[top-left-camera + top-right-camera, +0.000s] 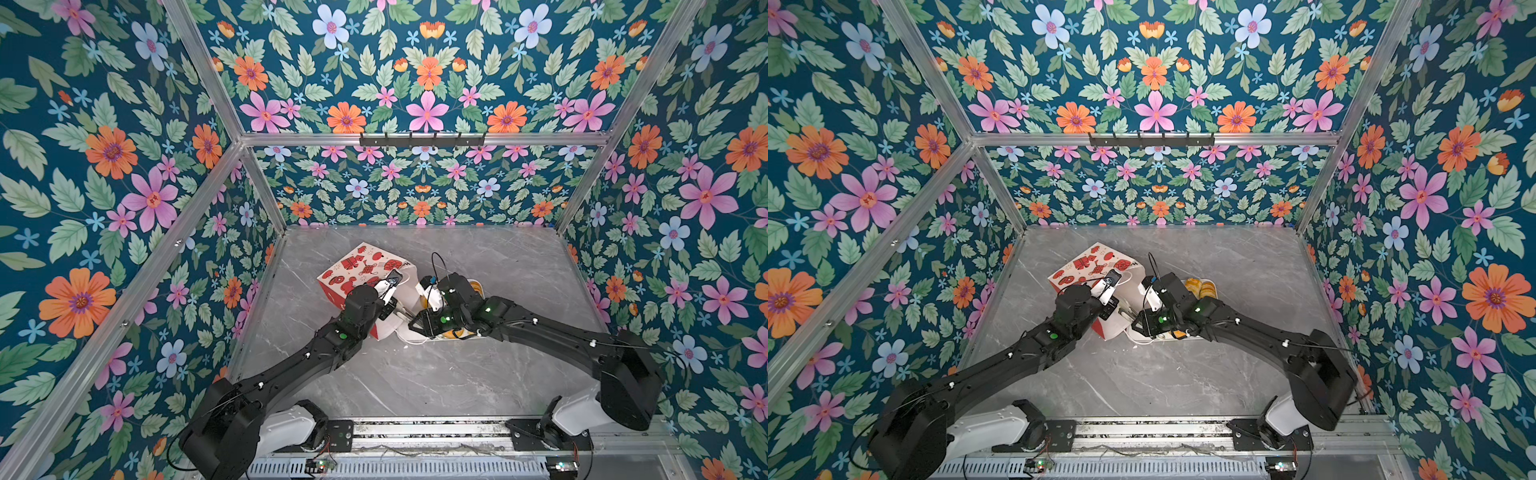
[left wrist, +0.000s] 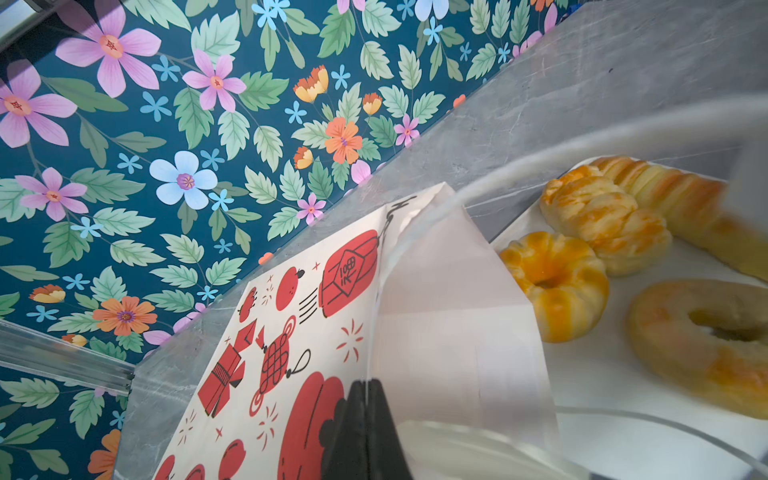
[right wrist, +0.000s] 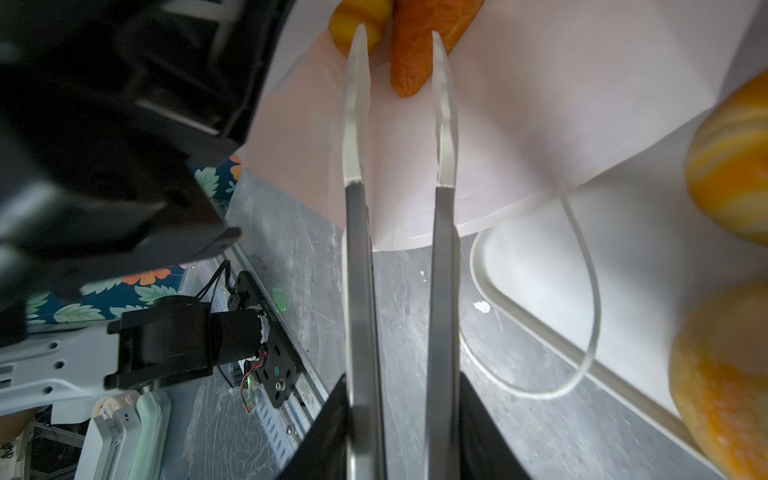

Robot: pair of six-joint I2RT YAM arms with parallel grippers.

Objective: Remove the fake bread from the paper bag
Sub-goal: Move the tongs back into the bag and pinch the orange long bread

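The right hand (image 3: 398, 35) reaches into the paper bag (image 1: 361, 266), lying on its side on the tabletop (image 1: 415, 374); jaws apart, gripping nothing. A croissant (image 3: 415, 62) lies just ahead: centre it between both fingers (image 3: 444, 124) before closing. The left hand (image 2: 365, 419), clenched on the bag's rim, should hold the mouth wide. Beyond, more bread (image 2: 557, 282) rests on the tray (image 2: 602, 374).

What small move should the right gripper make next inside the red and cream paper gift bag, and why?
Probably close the right gripper on the orange-brown toy pastry: the pastry's tapered end lies between the open jaws, inside the red and cream paper bag, whose edge the left gripper pinches.
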